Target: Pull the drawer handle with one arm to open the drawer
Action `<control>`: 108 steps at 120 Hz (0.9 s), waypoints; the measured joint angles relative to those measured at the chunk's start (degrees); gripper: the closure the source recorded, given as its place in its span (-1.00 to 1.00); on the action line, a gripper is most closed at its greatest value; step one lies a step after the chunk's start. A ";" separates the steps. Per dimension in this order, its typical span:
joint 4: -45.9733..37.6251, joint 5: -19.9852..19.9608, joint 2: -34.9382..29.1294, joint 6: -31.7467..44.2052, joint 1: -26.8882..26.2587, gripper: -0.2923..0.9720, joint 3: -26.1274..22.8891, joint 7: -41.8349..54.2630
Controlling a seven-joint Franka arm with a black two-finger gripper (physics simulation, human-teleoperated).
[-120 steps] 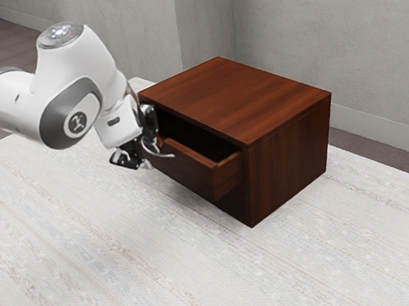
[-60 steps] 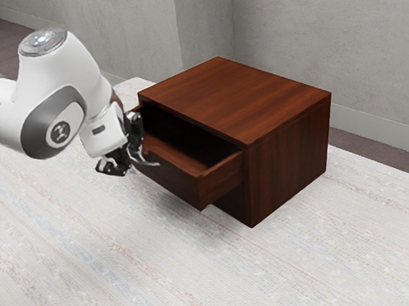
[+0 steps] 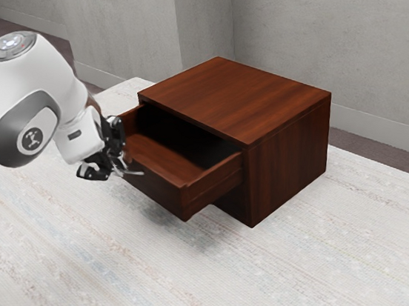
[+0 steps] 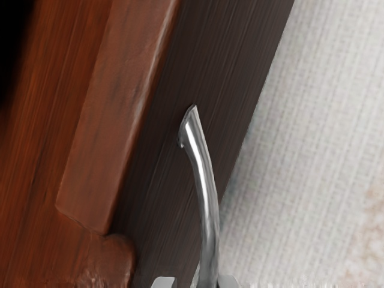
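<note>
Gripper (image 3: 115, 168) clamps the handle (image 4: 206, 198) at the drawer's (image 3: 180, 171) left front (cabinet (image 3: 268, 123) behind, on the table (image 3: 285, 282)); contact is hard to discern.

The white arm (image 3: 15, 111) comes in from the exterior view's left, over the table's (image 3: 263, 280) edge on that side. Its big grey-capped elbow joint is raised, and the forearm slopes down toward the exterior view's right. The wrist is bent so that the black gripper (image 3: 115, 167) points sideways, low above the table, its fingers closed from two sides on the thin silver handle (image 3: 133, 172).
</note>
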 joint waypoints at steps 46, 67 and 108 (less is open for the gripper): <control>-1.79 0.48 -1.69 0.65 -1.54 0.35 1.87 -0.12; -2.49 0.50 -2.36 0.78 -1.63 0.33 1.97 -0.23; -5.12 0.86 -5.01 0.92 -1.92 0.32 2.23 -0.54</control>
